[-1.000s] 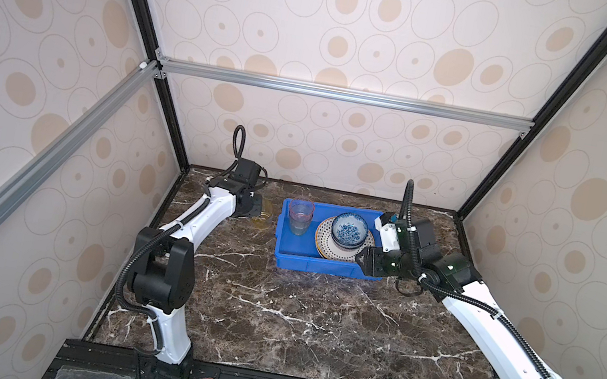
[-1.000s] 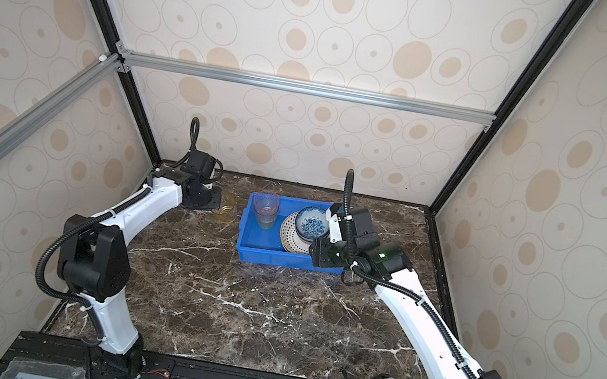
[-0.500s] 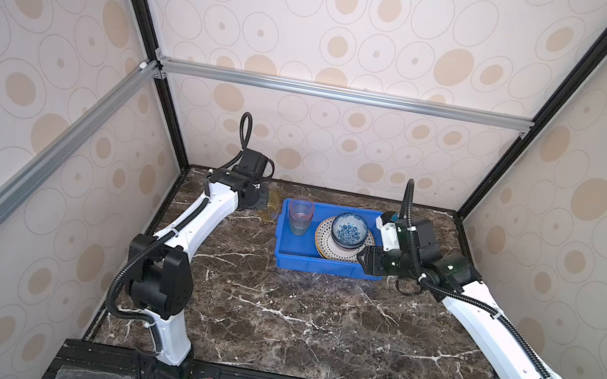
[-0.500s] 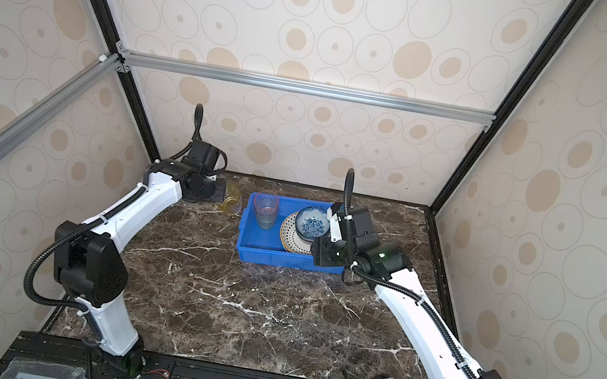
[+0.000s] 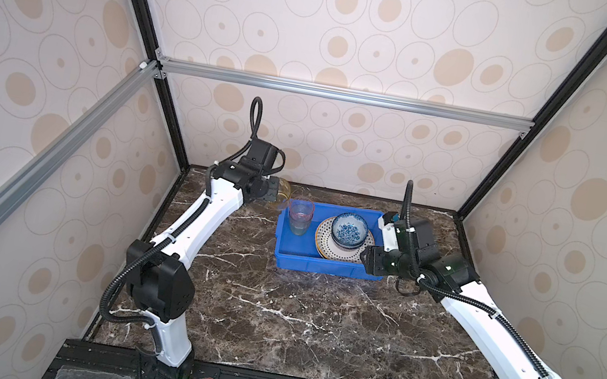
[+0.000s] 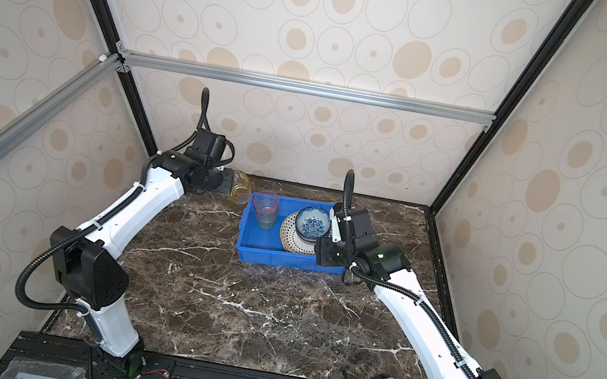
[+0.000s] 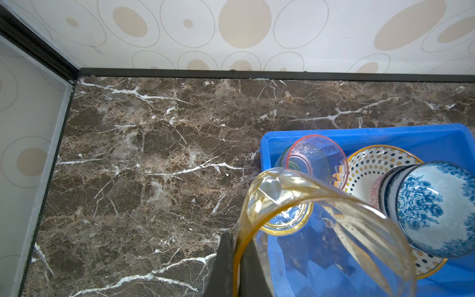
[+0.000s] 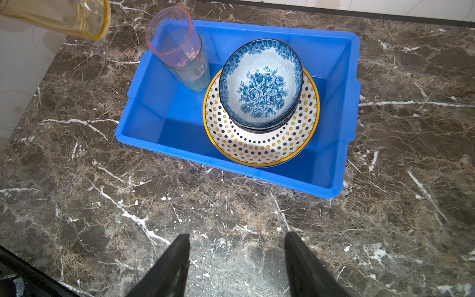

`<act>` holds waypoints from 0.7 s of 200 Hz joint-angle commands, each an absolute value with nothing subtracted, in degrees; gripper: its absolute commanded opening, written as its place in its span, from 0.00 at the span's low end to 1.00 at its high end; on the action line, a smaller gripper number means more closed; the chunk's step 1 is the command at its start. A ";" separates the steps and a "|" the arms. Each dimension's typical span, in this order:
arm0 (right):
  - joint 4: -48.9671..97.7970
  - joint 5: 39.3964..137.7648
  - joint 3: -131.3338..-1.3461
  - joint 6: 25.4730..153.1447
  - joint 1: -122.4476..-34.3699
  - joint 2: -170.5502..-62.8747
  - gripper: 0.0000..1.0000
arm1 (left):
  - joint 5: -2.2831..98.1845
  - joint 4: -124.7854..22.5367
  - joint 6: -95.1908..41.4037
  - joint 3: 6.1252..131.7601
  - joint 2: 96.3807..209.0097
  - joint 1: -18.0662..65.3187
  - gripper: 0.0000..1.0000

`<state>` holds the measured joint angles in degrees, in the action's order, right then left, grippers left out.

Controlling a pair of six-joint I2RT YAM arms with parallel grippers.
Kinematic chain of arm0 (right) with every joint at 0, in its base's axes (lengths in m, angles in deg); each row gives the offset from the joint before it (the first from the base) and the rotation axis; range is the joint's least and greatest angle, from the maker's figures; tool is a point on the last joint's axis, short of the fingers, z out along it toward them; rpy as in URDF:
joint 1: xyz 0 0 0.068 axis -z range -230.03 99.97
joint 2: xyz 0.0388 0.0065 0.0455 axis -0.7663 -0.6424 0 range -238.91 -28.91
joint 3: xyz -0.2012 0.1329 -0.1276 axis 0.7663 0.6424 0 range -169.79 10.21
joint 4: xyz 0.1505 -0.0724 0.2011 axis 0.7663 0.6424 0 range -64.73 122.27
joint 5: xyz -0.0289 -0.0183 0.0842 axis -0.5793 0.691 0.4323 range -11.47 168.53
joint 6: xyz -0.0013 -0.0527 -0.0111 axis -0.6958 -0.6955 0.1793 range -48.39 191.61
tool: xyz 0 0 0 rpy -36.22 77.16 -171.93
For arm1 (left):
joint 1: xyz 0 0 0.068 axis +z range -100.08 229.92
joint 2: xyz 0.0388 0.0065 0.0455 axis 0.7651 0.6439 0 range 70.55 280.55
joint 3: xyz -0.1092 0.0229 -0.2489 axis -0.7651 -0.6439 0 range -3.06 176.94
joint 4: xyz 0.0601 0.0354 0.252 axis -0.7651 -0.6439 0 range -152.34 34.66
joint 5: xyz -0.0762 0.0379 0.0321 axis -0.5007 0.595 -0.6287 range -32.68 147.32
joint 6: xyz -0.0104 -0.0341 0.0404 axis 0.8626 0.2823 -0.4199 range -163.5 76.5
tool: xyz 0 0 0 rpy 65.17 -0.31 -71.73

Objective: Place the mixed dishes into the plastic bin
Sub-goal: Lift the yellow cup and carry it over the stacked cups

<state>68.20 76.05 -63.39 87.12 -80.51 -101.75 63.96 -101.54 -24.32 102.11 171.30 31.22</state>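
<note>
Gripping the amber tumbler (image 7: 295, 190) by its rim: the left pincer (image 7: 237, 241) is clamped down to the thickness of the wall, one finger inside the mouth and one outside. The tumbler lies on its side in the air, mouth back towards the pincer's wrist, base pointing straight out past the fingertips, clear of the table (image 7: 154, 180). Looks: see-through yellow-brown plastic, faceted wall, darker ring at rim and base. The blue bin (image 5: 322, 266) sits ahead of the left pincer, just past the tumbler's base, at the corner where a pink tumbler (image 8: 169, 33) stands upright, nested in a greenish tumbler (image 8: 196, 77). Can't tell whether the amber base is over the bin's rim or just outside it. Further out from that pincer, inside the bin: a dotted yellow-rimmed plate (image 8: 257, 146), top of a stack, and on it a blue-and-white flower bowl (image 8: 262, 84), also top of a stack. The right pincer (image 8: 236, 236) is at the bin's opposite end, jaws spread wide with nothing between them. It hangs over bare table, the bin's long wall right ahead of its fingertips. From it, the amber tumbler is across the bin, beyond the far corner.
</note>
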 commanded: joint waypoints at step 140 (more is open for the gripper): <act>67.98 72.64 -62.09 85.26 -80.79 -100.67 0.63 | 63.12 -102.61 -25.29 113.68 181.29 26.36 0.00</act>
